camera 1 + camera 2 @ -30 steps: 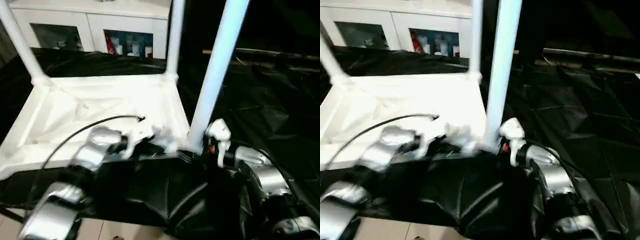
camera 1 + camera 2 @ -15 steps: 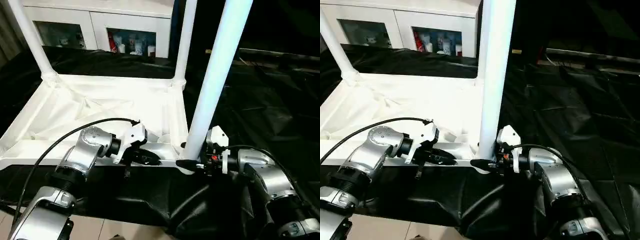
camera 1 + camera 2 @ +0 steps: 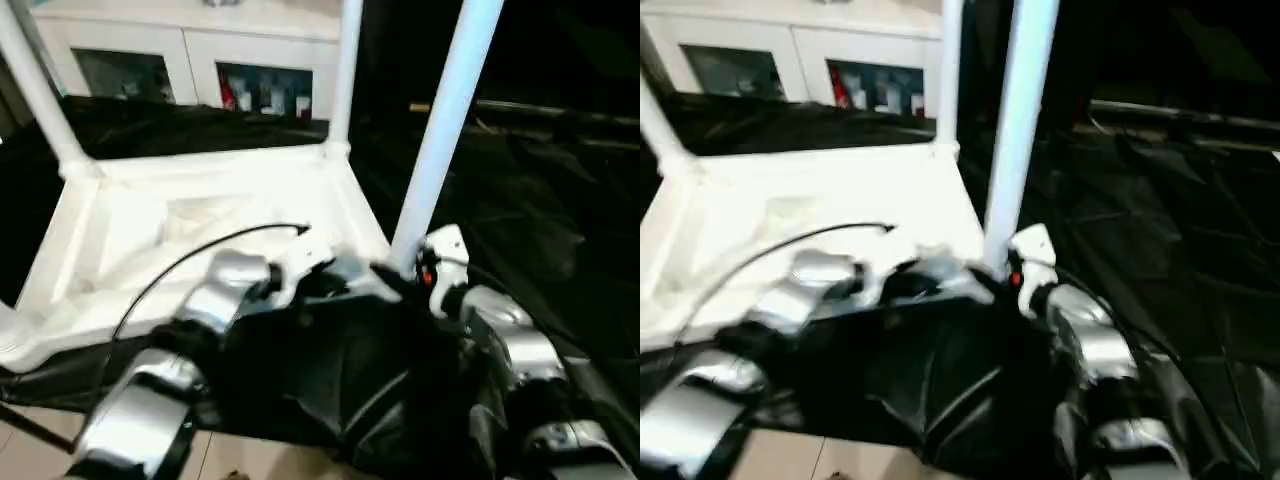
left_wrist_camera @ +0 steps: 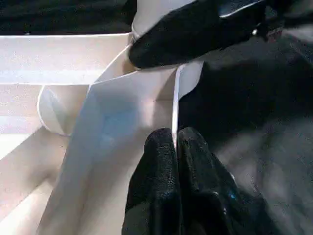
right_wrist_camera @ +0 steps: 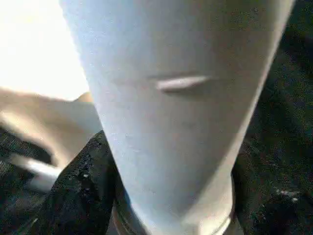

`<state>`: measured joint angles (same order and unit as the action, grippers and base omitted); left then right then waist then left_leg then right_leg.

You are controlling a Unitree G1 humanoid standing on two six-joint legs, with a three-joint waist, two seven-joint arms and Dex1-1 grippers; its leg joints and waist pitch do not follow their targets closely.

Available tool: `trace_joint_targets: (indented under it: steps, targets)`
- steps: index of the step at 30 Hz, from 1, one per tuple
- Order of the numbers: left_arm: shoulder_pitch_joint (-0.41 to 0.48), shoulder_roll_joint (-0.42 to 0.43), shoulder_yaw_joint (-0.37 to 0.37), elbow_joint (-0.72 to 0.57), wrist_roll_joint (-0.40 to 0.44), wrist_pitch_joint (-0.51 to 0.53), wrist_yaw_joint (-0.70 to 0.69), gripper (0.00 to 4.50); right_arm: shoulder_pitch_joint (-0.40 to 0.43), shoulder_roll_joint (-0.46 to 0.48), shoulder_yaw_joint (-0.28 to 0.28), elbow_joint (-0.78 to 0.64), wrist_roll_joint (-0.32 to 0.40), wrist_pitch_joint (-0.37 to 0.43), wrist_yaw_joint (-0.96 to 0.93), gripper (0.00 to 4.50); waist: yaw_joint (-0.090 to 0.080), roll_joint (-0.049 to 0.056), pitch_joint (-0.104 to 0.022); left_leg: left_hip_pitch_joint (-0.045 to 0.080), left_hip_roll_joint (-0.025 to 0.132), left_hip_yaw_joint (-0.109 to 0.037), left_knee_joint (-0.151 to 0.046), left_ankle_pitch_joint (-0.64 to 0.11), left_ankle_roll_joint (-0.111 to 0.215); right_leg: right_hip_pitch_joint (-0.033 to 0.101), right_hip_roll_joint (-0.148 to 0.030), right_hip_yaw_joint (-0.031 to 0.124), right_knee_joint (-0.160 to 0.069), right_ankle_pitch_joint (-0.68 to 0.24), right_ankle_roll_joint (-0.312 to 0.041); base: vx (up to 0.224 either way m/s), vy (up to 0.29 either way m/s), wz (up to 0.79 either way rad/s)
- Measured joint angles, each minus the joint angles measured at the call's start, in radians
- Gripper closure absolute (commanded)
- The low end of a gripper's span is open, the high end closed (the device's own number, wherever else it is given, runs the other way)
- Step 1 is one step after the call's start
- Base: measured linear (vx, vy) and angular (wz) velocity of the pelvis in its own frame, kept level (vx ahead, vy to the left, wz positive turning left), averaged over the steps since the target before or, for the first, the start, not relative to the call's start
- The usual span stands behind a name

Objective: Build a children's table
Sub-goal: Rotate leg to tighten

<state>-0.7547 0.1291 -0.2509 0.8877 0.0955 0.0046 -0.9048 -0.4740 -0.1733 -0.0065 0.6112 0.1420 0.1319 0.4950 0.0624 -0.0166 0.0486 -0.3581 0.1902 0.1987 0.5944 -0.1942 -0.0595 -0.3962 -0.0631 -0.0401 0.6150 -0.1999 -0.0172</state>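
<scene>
Nearest, a desk (image 3: pixel 520 210) draped in crumpled black sheeting. Upside down on it, one white tabletop (image 3: pixel 200 230); three legs upright in corner sockets. Left end effector (image 4: pixel 175 142) pressed together, pinching the tabletop's thin near rim. Right end effector (image 5: pixel 166 196) spread around the nearest leg (image 3: pixel 440 130). Beyond, one white glass-fronted cabinet (image 3: pixel 190 60).
</scene>
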Motion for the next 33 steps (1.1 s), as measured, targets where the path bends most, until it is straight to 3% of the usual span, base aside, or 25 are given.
trace_joint_targets:
  steps: [6,8,11,12,20,31,33]
  targets:
    - [-0.011,-0.029,0.012,0.031,0.002,-0.008,0.036,4.50,-0.007,0.027,-0.021,0.007,-0.010,0.005,-0.074,1.78,0.001,0.003,-0.002,0.000,0.000,0.000,-0.002,0.000,0.000,0.000,0.000,-0.001,-0.001,0.000,0.000,0.000,0.000,0.00]
    - [-0.010,-0.025,0.012,0.033,0.003,-0.018,0.027,4.50,-0.004,0.029,-0.024,0.005,-0.008,-0.004,-0.065,1.22,0.000,0.003,-0.002,0.000,0.000,0.000,-0.002,0.000,0.001,0.000,0.000,-0.001,-0.001,0.000,0.000,0.000,0.000,0.00]
    - [0.001,-0.009,0.016,0.018,-0.005,-0.029,-0.017,4.50,0.008,0.013,-0.015,-0.008,-0.009,-0.013,0.000,0.99,-0.001,0.003,-0.002,0.000,0.000,0.000,-0.003,0.000,0.001,0.000,0.000,-0.001,-0.002,0.000,0.000,0.000,0.000,0.00]
    - [0.013,0.006,0.019,0.001,-0.019,-0.033,-0.043,4.50,0.014,-0.005,0.000,-0.018,-0.008,-0.015,0.045,0.73,-0.002,0.003,-0.002,-0.001,0.000,0.000,-0.004,0.000,0.001,-0.001,0.000,-0.001,-0.002,0.000,0.000,0.000,0.000,0.00]
    - [0.089,0.114,0.019,-0.111,-0.085,-0.048,-0.274,4.50,0.061,-0.129,0.107,-0.088,0.004,-0.060,0.348,0.73,-0.003,0.000,-0.001,-0.007,0.004,-0.001,-0.003,0.003,0.006,-0.006,0.002,-0.004,-0.001,0.000,0.000,0.000,0.000,0.00]
    - [0.155,0.221,0.011,-0.245,-0.159,0.065,-0.488,4.50,0.100,-0.192,0.164,-0.156,0.057,-0.070,0.592,0.73,0.001,-0.005,0.002,-0.009,0.005,0.000,-0.002,0.003,0.006,-0.008,0.003,-0.004,-0.001,0.000,0.000,0.000,0.000,0.00]
    - [0.155,0.223,0.011,-0.249,-0.160,0.068,-0.491,4.50,0.100,-0.192,0.164,-0.156,0.060,-0.070,0.596,0.98,0.000,-0.007,0.003,-0.009,0.005,0.000,-0.001,0.003,0.005,-0.008,0.003,-0.004,-0.001,0.000,0.000,0.000,0.000,0.00]
